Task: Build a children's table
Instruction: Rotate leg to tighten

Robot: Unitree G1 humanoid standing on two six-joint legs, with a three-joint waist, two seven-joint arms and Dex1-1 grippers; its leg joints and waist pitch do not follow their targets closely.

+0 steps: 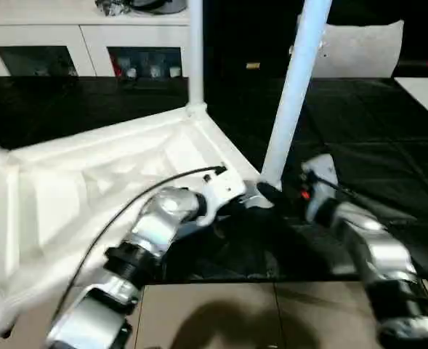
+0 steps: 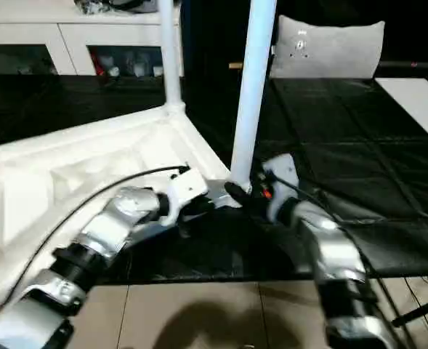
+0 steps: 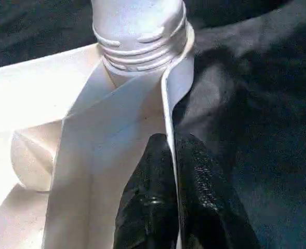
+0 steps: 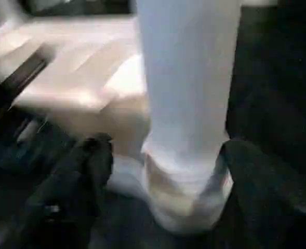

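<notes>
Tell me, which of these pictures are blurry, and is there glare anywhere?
Right wrist view: the leg and the black fingers beside it are smeared. Left wrist view: sharp, the leg's threaded end crisp, fingers clear. Eye views: the tabletop's near edge is washed out and blurred; a shadow falls on the floor tiles.

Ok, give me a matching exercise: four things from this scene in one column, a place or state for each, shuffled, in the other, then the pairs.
1. left gripper
2. right gripper
3. near leg
4. cabinet

a. standing in a corner socket of the table top
b. shut on the table top's rim
c. at the back, glass doors
d. fingers apart either side of the leg's base

Pairs: 1-b, 2-d, 3-a, 4-c
</notes>
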